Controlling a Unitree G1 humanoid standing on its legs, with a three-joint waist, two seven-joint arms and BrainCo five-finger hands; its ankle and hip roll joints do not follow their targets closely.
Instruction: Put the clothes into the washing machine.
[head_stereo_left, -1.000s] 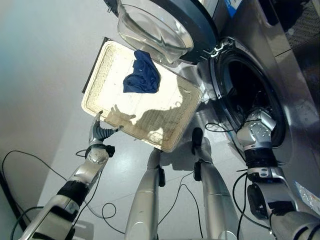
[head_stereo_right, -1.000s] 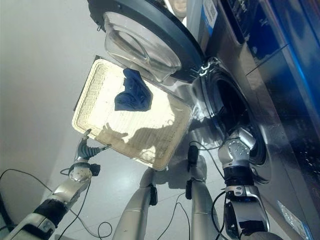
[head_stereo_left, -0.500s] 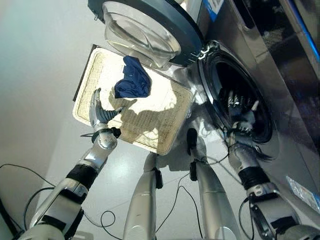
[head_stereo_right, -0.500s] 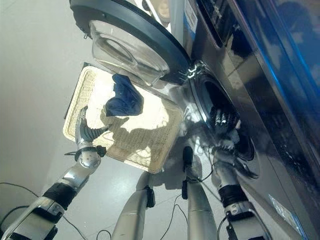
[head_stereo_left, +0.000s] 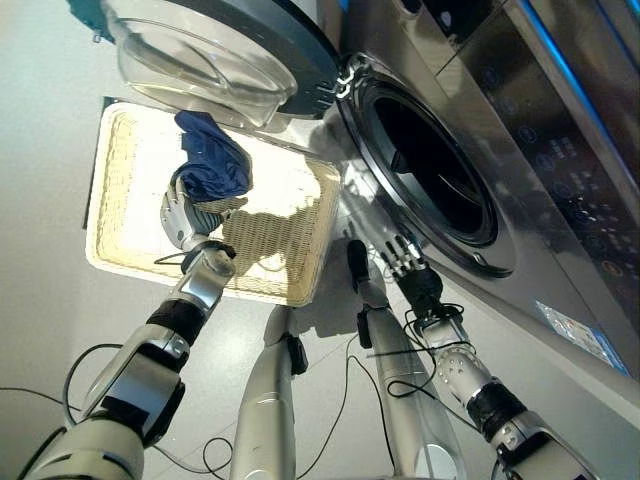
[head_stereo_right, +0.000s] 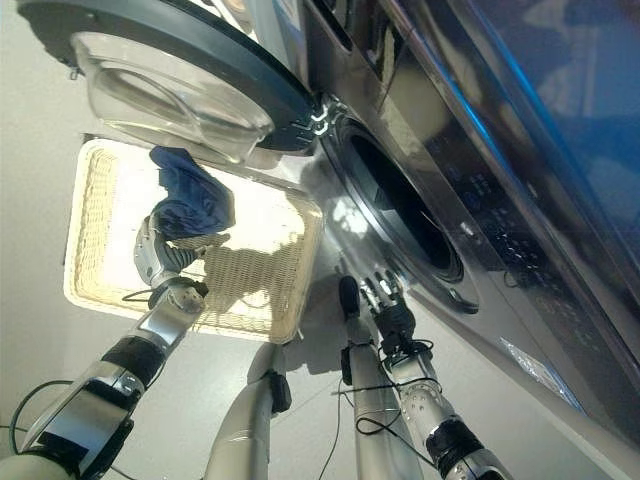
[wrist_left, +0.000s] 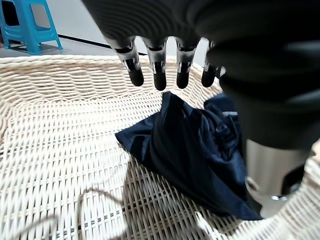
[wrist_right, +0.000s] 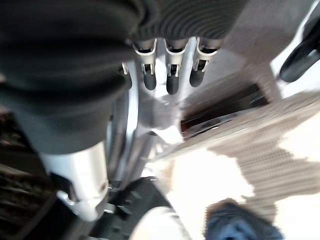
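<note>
My left hand (head_stereo_left: 183, 218) hovered open over the wicker basket (head_stereo_left: 120, 160), fingers just short of the navy garment (wrist_left: 200, 150) near its far rim. Right hand (head_stereo_left: 405, 262) hung open, empty, below the washer's drum opening (head_stereo_left: 430, 165); door (head_stereo_left: 200, 50) swung wide above the basket. Grey floor (head_stereo_left: 40, 120) around.

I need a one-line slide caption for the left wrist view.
Left hand open above the dark blue garment lying in the wicker tray.

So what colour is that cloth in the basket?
Dark navy blue garment, clearest in the left wrist view.
</note>
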